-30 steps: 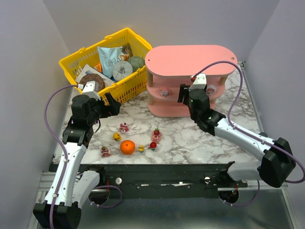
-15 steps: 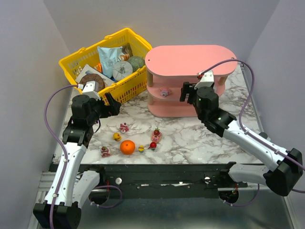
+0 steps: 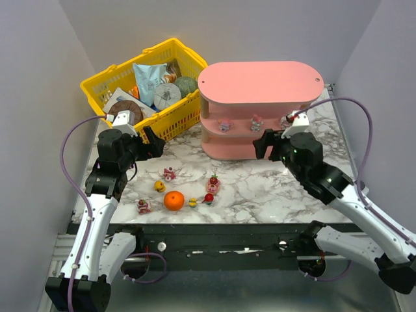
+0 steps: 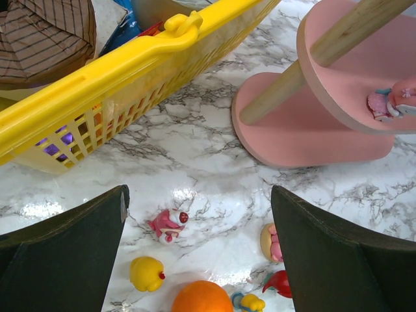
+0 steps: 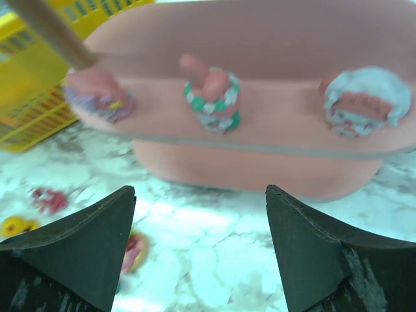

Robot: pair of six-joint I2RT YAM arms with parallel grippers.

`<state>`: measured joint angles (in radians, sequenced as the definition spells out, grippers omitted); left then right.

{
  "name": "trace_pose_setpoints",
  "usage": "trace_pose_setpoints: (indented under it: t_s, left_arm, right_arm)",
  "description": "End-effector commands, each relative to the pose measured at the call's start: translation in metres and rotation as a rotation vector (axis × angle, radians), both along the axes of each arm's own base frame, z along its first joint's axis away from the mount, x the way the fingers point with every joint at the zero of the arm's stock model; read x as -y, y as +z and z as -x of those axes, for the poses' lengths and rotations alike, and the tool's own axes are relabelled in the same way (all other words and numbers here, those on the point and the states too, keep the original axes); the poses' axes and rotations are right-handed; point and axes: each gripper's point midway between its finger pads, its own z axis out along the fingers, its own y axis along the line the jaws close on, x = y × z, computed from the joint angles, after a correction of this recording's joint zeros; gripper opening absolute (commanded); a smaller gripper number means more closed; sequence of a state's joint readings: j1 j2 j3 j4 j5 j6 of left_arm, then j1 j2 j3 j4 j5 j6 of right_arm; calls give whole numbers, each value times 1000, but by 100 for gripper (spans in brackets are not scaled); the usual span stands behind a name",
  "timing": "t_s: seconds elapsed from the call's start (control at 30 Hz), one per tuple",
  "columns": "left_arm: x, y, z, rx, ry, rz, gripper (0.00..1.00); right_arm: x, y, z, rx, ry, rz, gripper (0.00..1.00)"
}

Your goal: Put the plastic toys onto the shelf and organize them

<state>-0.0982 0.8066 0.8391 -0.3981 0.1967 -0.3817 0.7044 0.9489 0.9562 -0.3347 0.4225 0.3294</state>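
Where the marble table spreads across the middle of the top view, you have the pink shelf standing at upper centre-right and the yellow basket at upper left. Your right gripper is raised, near the front of the shelf's middle tier, its jaws wide apart with nothing between them. In its wrist view, three toys stand in a row on that tier, across the upper part of the frame just ahead of the fingers. Your left gripper hangs at centre-left, close to the basket's near wall, jaws apart and empty. Below and right of it lies the orange ball, with the loose toys scattered around it on the marble.
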Motion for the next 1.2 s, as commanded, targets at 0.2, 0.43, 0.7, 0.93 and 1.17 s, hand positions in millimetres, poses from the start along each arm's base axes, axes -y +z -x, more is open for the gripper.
trace_pose_setpoints:
  t_s: [0.2,0.43,0.7,0.93,1.17]
  left_arm:
    - [4,-5,-2,-11,-24,14,99]
    - [0,-13,-8,-34,0,-4,99]
    - [-9,-21,-14,-48,40,-40,99]
    - [-16,-24,-18,-60,77,-60,99]
    - [-17,-22,-17,-45,80,-63,99]
  right_arm:
    - [-10,-70,75,-135,244,-170,88]
    - [-22,-90,80,-138,311,-201,88]
    - [-44,-107,75,-157,378,-235,88]
    - [-56,-111,71,-183,414,-225,88]
    - [-62,-113,69,-195,423,-233,88]
